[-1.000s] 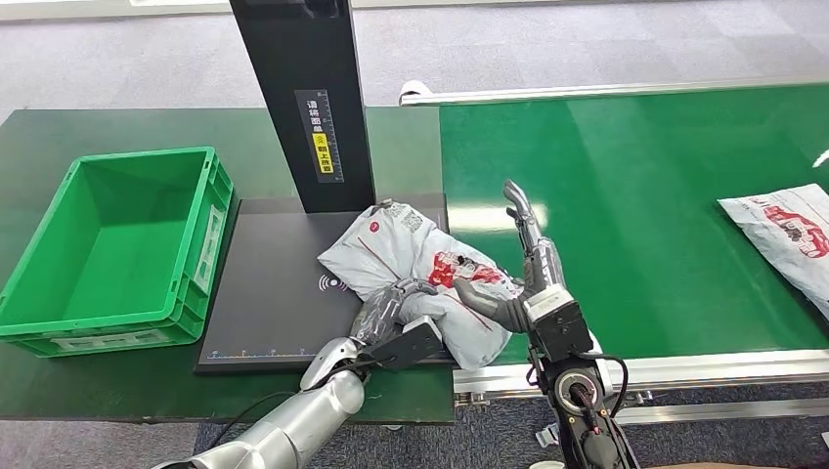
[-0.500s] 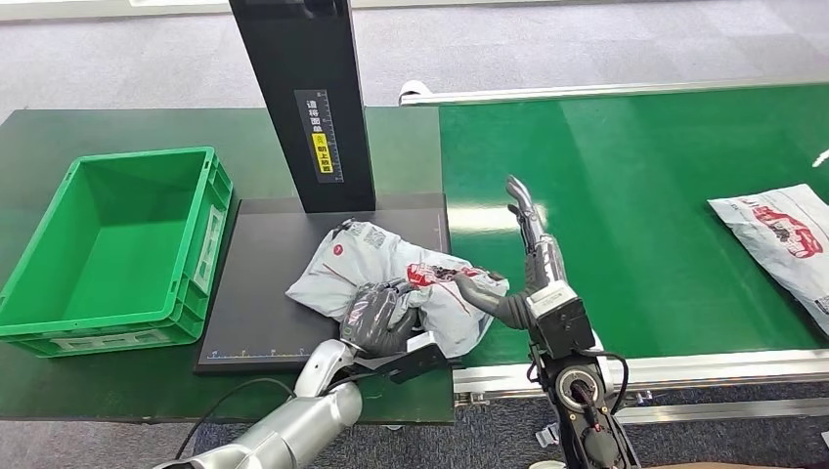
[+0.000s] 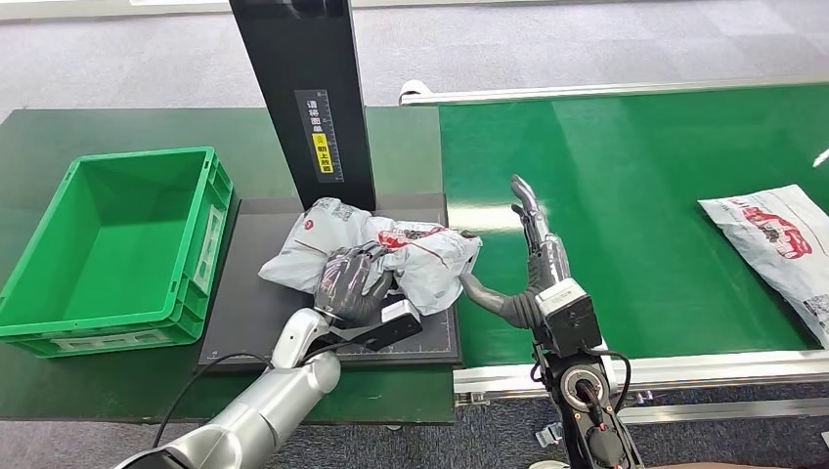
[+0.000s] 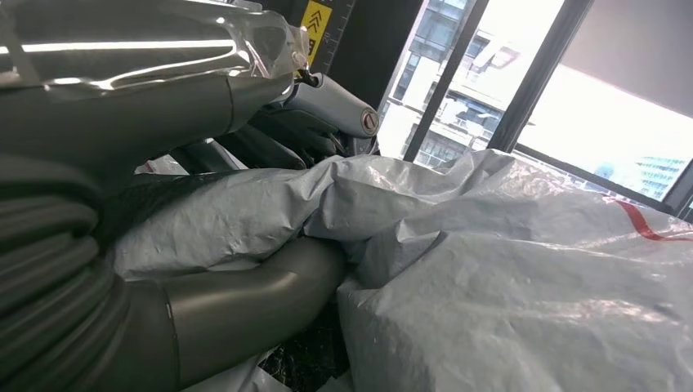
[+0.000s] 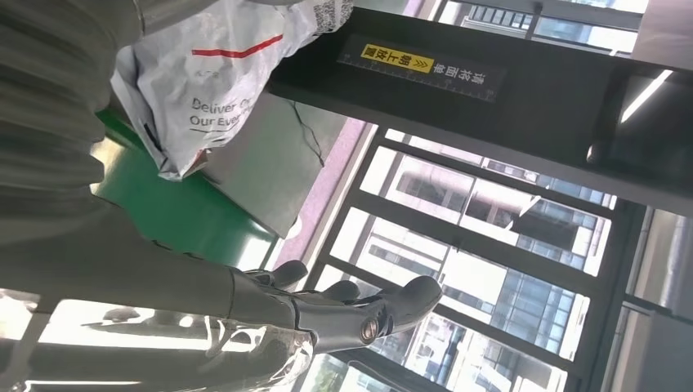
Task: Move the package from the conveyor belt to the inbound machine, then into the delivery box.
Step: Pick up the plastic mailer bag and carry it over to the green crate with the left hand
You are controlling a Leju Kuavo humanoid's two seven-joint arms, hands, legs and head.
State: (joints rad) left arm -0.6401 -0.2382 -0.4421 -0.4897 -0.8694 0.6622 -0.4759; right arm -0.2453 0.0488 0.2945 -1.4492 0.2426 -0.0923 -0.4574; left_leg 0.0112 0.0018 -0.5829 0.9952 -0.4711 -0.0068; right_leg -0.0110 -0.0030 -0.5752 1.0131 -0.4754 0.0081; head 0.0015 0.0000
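Observation:
A crumpled grey-white package (image 3: 391, 244) with red print is held just above the black scan plate (image 3: 249, 313) of the inbound machine, just in front of its black column (image 3: 308, 98). My left hand (image 3: 352, 283) grips the package's near edge, dark fingers curled over the plastic. The left wrist view shows the thumb (image 4: 253, 302) pressed under a fold of the package (image 4: 507, 269). My right hand (image 3: 533, 249) stands open over the belt's left end, fingers stretched out, thumb close to the package's right edge. The right wrist view shows the package (image 5: 212, 82) and the column (image 5: 490, 106) beyond my fingers (image 5: 351, 314).
An empty green delivery box (image 3: 117, 244) sits on the dark table left of the scan plate. The green conveyor belt (image 3: 635, 195) runs to the right. A second printed package (image 3: 777, 234) lies on it near the right edge.
My left hand has lifted the package a little and moved it left over the scan plate. My right hand has stayed put. The second package has drifted slightly left.

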